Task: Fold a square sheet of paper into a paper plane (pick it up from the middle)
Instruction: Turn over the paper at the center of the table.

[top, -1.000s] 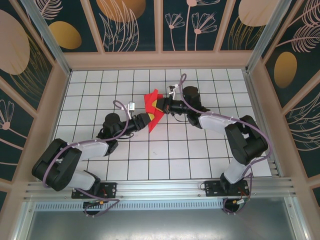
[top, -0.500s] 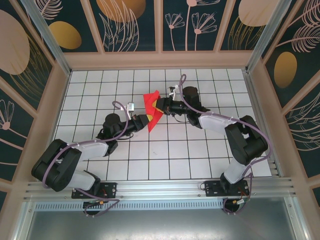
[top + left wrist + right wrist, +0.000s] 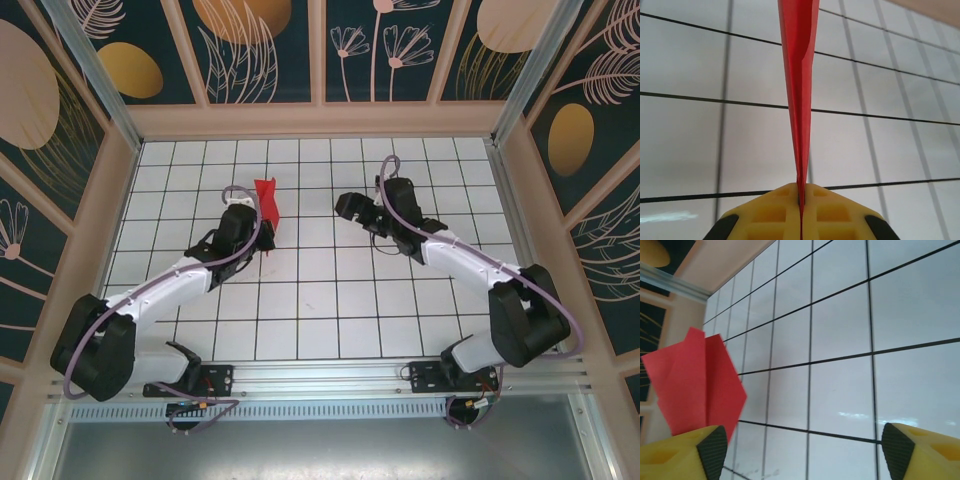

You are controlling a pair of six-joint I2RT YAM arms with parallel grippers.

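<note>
Yellow-fingered, the left claw (image 3: 801, 202) is closed tight, with the sheet of paper (image 3: 799, 90) pinched between its fingertips. The paper is bright red and folded narrow. In the left wrist view it stands edge-on and runs straight out from the fingertips, away from the claw, with its far end past the top of the frame.

From above, the left claw (image 3: 262, 228) sits left of the worktop's centre, toward the far edge. The sheet of paper (image 3: 267, 198) projects from it toward that far edge.

The right claw (image 3: 805, 452) has its jaws spread wide with nothing between them. In its wrist view the red paper (image 3: 695, 385) shows beyond its left finger as two creased flaps. From above, the right claw (image 3: 347, 207) is near the middle of the white gridded worktop (image 3: 330, 300). It points toward the paper but is well apart from it, with bare tiles between.
</note>
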